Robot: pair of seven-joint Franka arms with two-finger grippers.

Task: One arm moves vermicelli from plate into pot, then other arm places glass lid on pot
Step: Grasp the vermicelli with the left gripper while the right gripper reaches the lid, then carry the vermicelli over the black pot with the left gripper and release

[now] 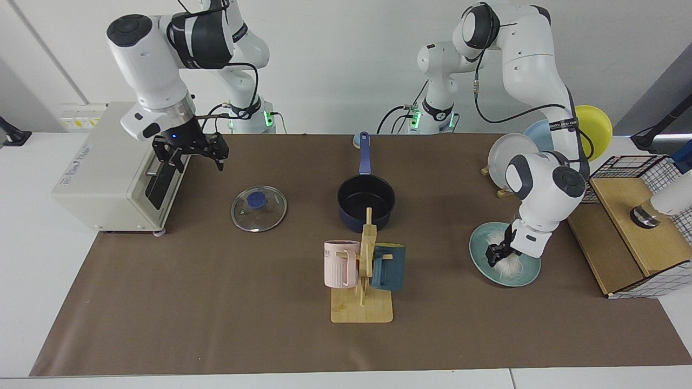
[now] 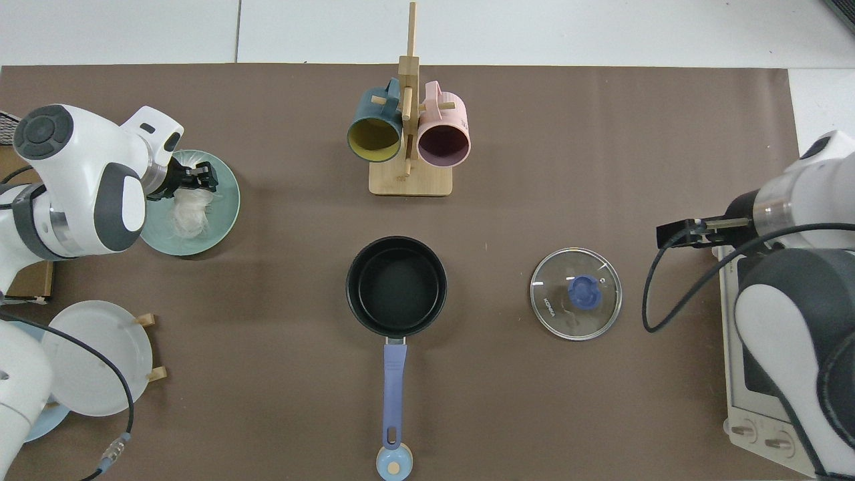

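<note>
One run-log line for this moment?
left tool down in vermicelli on plate | right tool open, raised near glass lid | pot empty

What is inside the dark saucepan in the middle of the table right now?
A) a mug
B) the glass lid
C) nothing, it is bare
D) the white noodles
C: the pot shows only its bare black inside, while the vermicelli lies on the plate under the left gripper, and the glass lid lies flat on the table beside the pot.
</note>
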